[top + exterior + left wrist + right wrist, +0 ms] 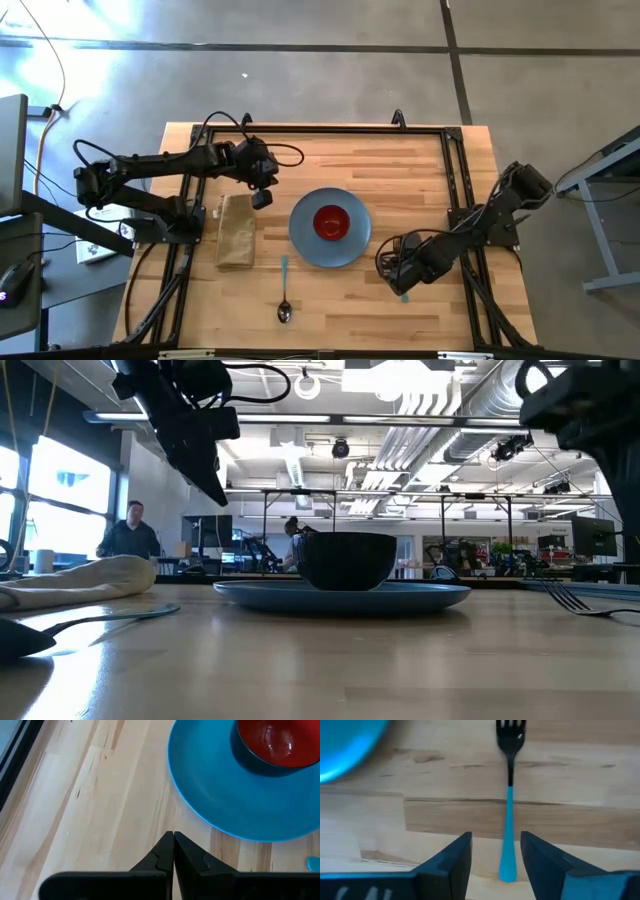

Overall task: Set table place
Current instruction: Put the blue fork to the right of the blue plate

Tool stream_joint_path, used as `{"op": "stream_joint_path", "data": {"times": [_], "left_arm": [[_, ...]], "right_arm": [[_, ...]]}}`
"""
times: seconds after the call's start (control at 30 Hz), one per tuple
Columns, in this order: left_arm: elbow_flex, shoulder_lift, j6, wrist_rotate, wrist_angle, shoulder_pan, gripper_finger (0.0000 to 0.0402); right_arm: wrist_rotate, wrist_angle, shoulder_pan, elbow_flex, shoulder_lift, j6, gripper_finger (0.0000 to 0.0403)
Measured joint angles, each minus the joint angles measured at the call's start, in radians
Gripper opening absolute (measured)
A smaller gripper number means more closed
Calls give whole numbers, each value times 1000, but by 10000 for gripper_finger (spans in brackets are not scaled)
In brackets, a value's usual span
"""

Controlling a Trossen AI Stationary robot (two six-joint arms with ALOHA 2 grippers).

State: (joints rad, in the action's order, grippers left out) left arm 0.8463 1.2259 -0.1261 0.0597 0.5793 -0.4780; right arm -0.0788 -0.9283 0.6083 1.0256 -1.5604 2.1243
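The blue-grey plate (305,240) lies mid-table with the red bowl (331,222) standing in it. The spoon (284,295), teal-handled, lies flat on the wood near the plate's front left. The fork (509,795) lies flat to the right of the plate, and only its teal handle end (404,297) shows in the high view. My right gripper (496,836) is open over the fork, with a finger on either side of the teal handle and apart from it. My left gripper (173,837) is shut and empty, above the table left of the plate (225,805).
A tan folded cloth (236,230) lies left of the plate, near my left gripper (262,195). Black rail frames run along the table's left, right and far sides. Bare wood shows in front of the plate. People show in the room beyond the table in the low view.
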Motion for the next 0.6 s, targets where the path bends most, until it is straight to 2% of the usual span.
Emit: {"op": "stream_joint_path", "data": {"times": [0.27, 0.6], "left_arm": [[0, 0, 0, 0, -1, 0, 0], [0, 0, 2, -6, -1, 0, 0]], "right_arm": [[-1, 107, -11, -131, -13, 23, 163], [-22, 258, -50, -224, -13, 6, 163]]}}
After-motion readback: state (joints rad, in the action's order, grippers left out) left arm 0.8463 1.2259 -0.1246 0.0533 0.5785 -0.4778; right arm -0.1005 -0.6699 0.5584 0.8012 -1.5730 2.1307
